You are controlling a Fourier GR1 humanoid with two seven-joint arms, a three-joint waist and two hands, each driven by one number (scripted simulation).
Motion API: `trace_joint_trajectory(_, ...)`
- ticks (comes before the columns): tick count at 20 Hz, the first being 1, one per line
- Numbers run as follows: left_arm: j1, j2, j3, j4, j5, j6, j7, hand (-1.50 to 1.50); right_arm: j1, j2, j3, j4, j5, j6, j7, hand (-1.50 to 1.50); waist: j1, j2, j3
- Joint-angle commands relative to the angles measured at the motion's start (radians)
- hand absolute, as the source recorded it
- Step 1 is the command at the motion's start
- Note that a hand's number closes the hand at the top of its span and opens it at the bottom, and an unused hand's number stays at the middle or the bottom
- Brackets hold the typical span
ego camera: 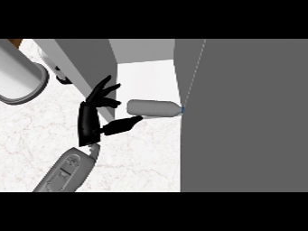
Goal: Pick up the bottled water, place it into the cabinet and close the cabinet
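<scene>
Left hand (93, 118), fingers spread and thumb touching its base, holds nothing while the bottled water (153, 107) lies sideways at the cabinet (143, 56) opening beside the grey door (249, 113); judged: push it fully inside before swinging the door.

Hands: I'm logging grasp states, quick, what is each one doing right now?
Left hand: open, fingers spread, thumb touching the lying bottle, not curled round it.
Right hand: not in view.
</scene>
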Motion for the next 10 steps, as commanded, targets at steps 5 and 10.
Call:
trace_joint_trajectory(5, -0.23, -0.054, 0.167, 0.106, 0.222, -0.212, -0.083, -1.5, 0.016, -0.005, -0.017, 0.023, 0.008, 0.003, -0.044, -1.5, 0.011, 0.021, -0.008)
trace_joint_trajectory(10, -0.23, -0.053, 0.198, 0.12, 0.306, -0.343, -0.19, -1.5, 0.042, -0.008, -0.022, -0.056, 0.007, -0.026, -0.015, -1.5, 0.039, 0.013, -0.008)
